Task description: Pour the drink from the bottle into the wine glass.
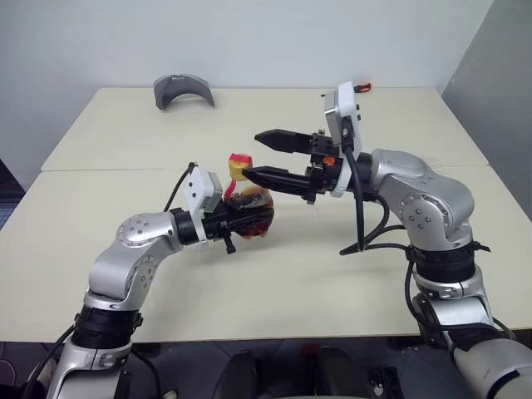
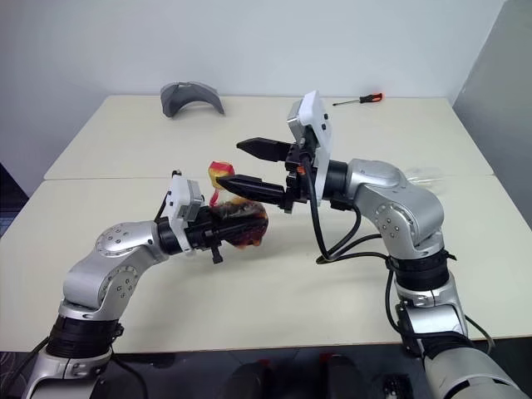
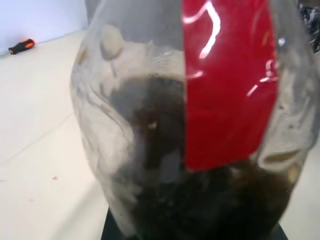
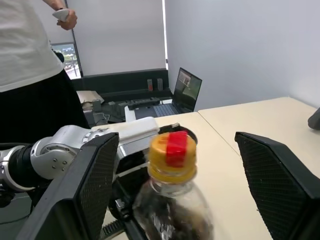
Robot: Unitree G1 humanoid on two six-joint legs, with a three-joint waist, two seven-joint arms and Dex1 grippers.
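walls (image 1: 249,41): plain pale | tables (image 1: 274,283): two cream, abutting | side desk (image 4: 125,92): laptop (image 4: 186,95)

Both arms are built of rounded silver-grey metal shells joined by black ring collars, with small dark screw heads dotting the joint housings. The left gripper (image 1: 249,218) and the right gripper (image 1: 259,156) each carry two long black fingers, tapering to points, whose inner pads (image 4: 95,185) show a fine cross-hatched texture. A white boxy camera housing sits on each wrist. Black cables loop loosely from the right forearm, and small orange tabs mark the right wrist at about 3 o'clock from the fingers.
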